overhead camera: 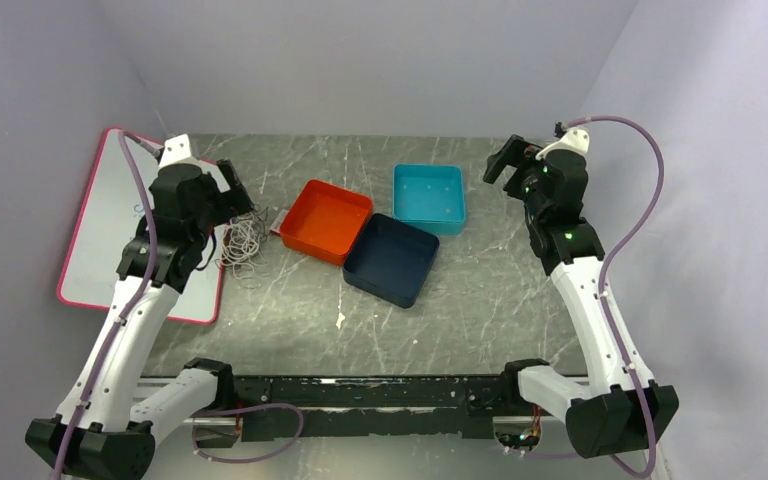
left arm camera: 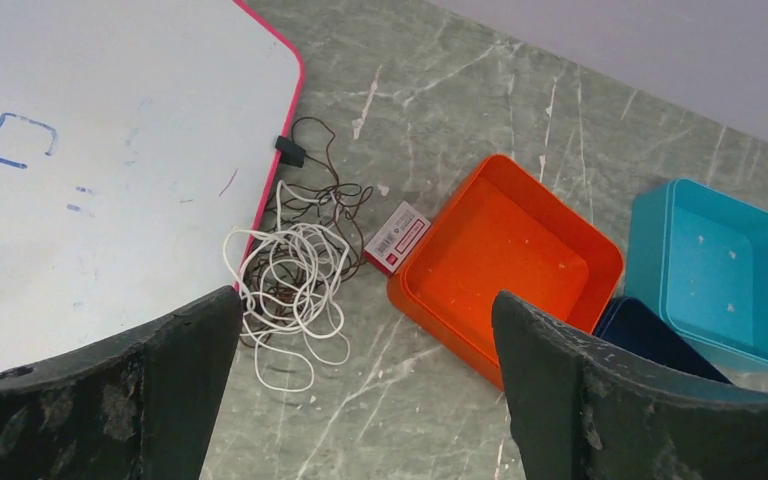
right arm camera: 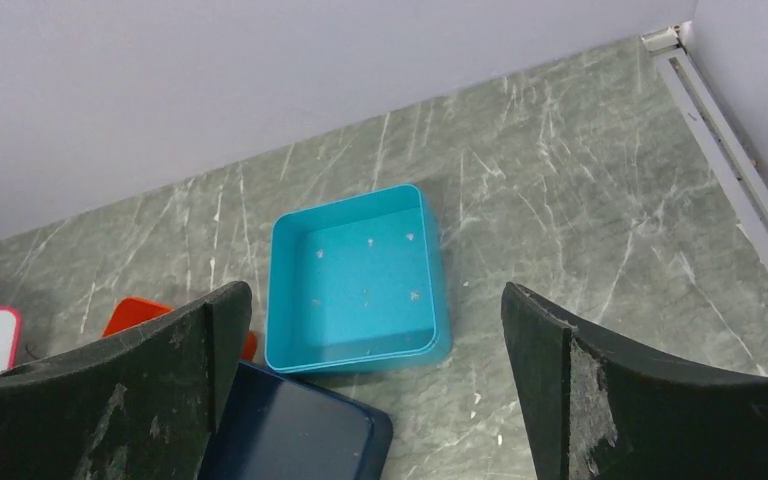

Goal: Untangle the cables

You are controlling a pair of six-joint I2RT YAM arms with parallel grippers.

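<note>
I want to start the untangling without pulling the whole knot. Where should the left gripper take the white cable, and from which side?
Take the white cable at its outermost loop, the one nearest the gripper, which lies alone on the bare table, clear of the dark cables. It is probably best to come straight down with the open left gripper, fingers across the strand, since it lies flat.

Robotics lab test cell, as shown by the rig. The left arm [overhead camera: 130, 310] & right arm [overhead camera: 590, 300] are bolted to a black rail [overhead camera: 380, 395] at the near edge of a grey marble-look table [overhead camera: 480, 310], w/ mauve hoses [overhead camera: 650, 190] run along them. The bench is boxed in by plain lavender walls [overhead camera: 360, 60]. A pink-rimmed whiteboard [overhead camera: 110, 230] w/ blue marker traces is laid flat at the left. An orange bin [overhead camera: 325, 220], teal bin [overhead camera: 428, 197] & navy bin [overhead camera: 392, 258] are set mid-table.
</note>
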